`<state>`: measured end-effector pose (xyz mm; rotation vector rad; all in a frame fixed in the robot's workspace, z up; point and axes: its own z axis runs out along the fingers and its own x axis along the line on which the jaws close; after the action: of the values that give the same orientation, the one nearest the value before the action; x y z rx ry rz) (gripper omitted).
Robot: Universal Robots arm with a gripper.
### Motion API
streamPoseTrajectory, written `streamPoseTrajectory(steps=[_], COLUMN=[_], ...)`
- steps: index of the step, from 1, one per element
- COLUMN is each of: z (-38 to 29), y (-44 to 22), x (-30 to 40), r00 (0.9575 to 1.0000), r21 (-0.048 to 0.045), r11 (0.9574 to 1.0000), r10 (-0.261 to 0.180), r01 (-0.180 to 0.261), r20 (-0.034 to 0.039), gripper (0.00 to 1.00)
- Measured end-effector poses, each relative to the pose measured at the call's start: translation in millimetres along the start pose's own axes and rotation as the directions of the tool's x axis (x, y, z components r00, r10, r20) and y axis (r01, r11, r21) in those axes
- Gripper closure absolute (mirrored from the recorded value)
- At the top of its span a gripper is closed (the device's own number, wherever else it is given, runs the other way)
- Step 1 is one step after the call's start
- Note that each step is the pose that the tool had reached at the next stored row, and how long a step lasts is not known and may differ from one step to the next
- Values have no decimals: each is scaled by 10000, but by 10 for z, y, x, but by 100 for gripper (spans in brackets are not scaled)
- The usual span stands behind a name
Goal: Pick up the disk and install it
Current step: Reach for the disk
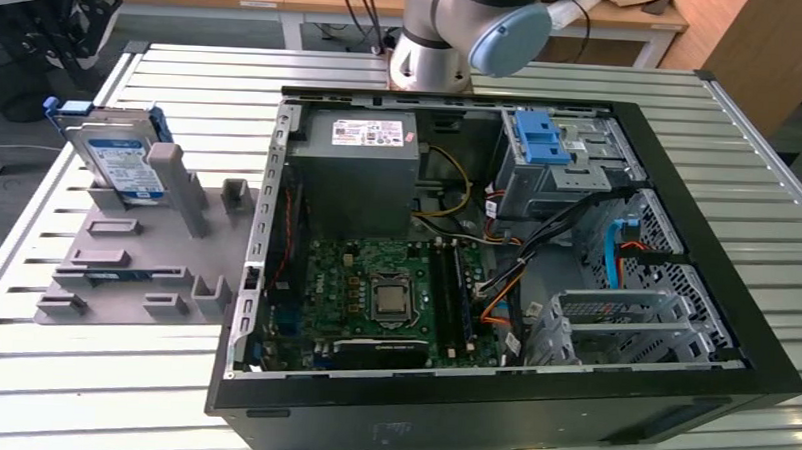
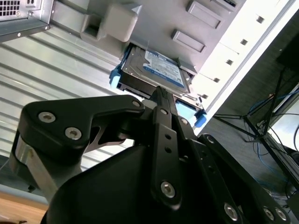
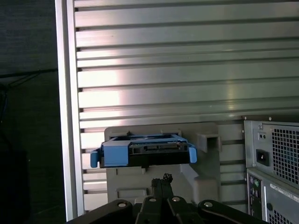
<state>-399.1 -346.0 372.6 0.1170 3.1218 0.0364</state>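
The disk (image 1: 120,155) stands on edge in a grey fixture (image 1: 132,266) at the exterior view's left, silver with a blue-and-white label and a blue rail frame. In the second wrist view the disk (image 2: 154,70) shows its labelled face, and in the first wrist view the disk (image 3: 145,151) shows its connector edge between the blue rails. My gripper (image 2: 159,93) has its black fingers together and holds nothing. In the first wrist view the gripper (image 3: 162,179) points at the disk's edge from a short distance, apart from it.
An open computer case (image 1: 508,239) lies on the slatted metal table (image 1: 752,127), with a grey power supply (image 1: 363,174), a motherboard, a blue-latched drive cage (image 1: 544,140) and a metal bay (image 1: 612,322). The case's rear panel (image 3: 273,154) sits beside the fixture (image 3: 205,186).
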Motion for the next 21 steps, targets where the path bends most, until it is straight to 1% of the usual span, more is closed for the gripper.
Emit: streamPoseTrajectory(steps=[9, 11, 12, 14, 18, 21], z=[0, 0, 0, 0, 2, 5], y=[-1, -1, -2, -4, 8, 14], x=[7, 22, 36, 89, 168, 209], r00=[10000, 10000, 10000, 10000, 10000, 10000], r21=[0, 0, 0, 0, 0, 0], r11=[10000, 10000, 10000, 10000, 10000, 10000], r10=[0, 2, 1, 1, 1, 1], r01=[0, -2, -1, -1, -1, -1], r20=[-1, 0, 0, -1, 0, 1], gripper=[89, 89, 89, 89, 89, 89])
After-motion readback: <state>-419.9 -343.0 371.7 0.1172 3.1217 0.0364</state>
